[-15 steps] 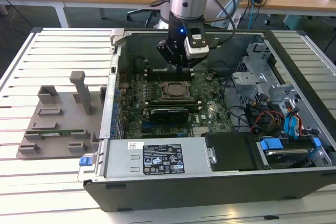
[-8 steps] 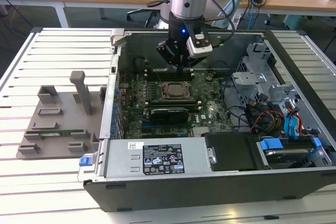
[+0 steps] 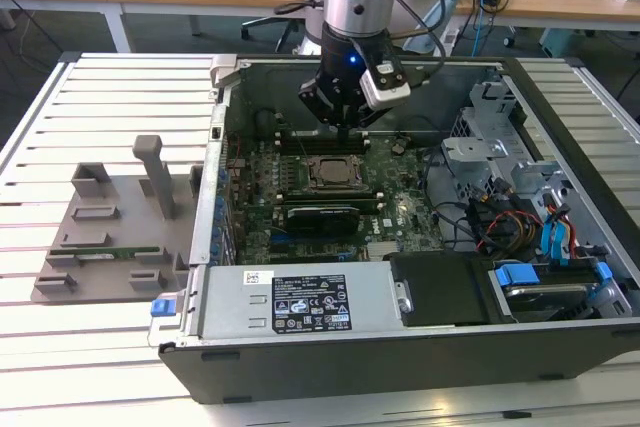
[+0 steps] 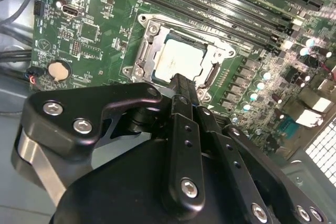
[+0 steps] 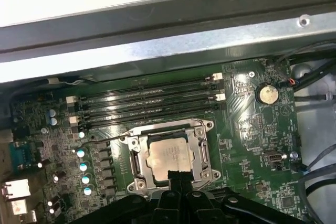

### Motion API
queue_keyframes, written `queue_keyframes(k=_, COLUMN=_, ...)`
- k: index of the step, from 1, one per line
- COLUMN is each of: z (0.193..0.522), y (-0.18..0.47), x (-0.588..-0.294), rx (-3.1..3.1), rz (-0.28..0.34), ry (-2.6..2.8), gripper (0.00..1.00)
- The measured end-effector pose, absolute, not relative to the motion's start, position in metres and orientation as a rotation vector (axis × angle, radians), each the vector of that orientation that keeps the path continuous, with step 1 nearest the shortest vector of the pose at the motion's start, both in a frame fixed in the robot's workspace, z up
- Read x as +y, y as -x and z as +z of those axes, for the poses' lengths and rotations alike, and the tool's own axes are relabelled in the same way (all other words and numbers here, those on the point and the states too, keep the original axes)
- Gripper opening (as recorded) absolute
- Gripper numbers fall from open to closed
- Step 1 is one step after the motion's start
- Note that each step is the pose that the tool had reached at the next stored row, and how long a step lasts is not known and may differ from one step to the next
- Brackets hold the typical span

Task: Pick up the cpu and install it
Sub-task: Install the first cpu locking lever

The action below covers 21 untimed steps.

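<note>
The cpu point(image 3: 330, 169) lies flat inside the motherboard socket frame point(image 5: 139, 163), its silvery top point(image 5: 168, 153) facing up and uncovered point(image 4: 181, 59). My gripper point(image 3: 345, 127) hangs a little above the board, over the socket. In both wrist views its black fingers meet in one narrow tip point(image 4: 185, 83) point(image 5: 178, 176), just at the chip's edge. The gripper is shut with nothing between the fingers and is apart from the chip.
The open computer case point(image 3: 300, 347) has tall metal walls around the board. Dark memory slots point(image 5: 152, 100) run beside the socket. A drive cage and cables point(image 3: 520, 197) fill the exterior view's right. A grey parts fixture point(image 3: 110, 237) sits outside the case at the left.
</note>
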State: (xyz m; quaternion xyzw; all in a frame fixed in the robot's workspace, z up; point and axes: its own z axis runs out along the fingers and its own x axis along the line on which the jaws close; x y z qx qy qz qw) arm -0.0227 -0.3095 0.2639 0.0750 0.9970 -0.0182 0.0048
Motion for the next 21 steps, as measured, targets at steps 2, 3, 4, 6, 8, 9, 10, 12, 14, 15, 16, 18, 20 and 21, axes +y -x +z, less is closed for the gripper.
queue_keyframes(k=2, z=0.2639, y=0.0227, x=-0.3095, rx=3.125, rz=-0.057, ry=-0.192, gripper=0.11)
queue_keyframes(k=3, z=0.2639, y=0.0227, x=-0.3095, rx=3.126, rz=-0.056, ry=-0.168, gripper=0.11)
queue_keyframes(k=4, z=0.2639, y=0.0227, x=-0.3095, rx=3.127, rz=-0.056, ry=-0.157, gripper=0.11)
queue_keyframes(k=6, z=0.2639, y=0.0227, x=-0.3095, rx=3.127, rz=-0.056, ry=-0.132, gripper=0.11)
queue_keyframes(k=8, z=0.2639, y=0.0227, x=-0.3095, rx=3.129, rz=-0.056, ry=-0.084, gripper=0.11)
queue_keyframes(k=9, z=0.2639, y=0.0227, x=-0.3095, rx=3.129, rz=-0.056, ry=-0.069, gripper=0.11)
queue_keyframes(k=10, z=0.2639, y=0.0227, x=-0.3095, rx=3.129, rz=-0.056, ry=-0.058, gripper=0.11)
queue_keyframes(k=12, z=0.2639, y=0.0227, x=-0.3095, rx=3.129, rz=-0.056, ry=-0.021, gripper=0.11)
queue_keyframes(k=14, z=0.2639, y=0.0227, x=-0.3095, rx=3.129, rz=-0.056, ry=-0.001, gripper=0.11)
queue_keyframes(k=15, z=0.2639, y=0.0227, x=-0.3095, rx=3.129, rz=-0.055, ry=0.015, gripper=0.11)
queue_keyframes(k=16, z=0.2639, y=0.0227, x=-0.3095, rx=3.128, rz=-0.055, ry=0.033, gripper=0.11)
queue_keyframes(k=18, z=0.2639, y=0.0227, x=-0.3095, rx=3.127, rz=-0.055, ry=0.066, gripper=0.11)
queue_keyframes(k=20, z=0.2639, y=0.0227, x=-0.3095, rx=3.127, rz=-0.055, ry=0.088, gripper=0.11)
queue_keyframes(k=21, z=0.2639, y=0.0227, x=-0.3095, rx=3.126, rz=-0.055, ry=0.108, gripper=0.11)
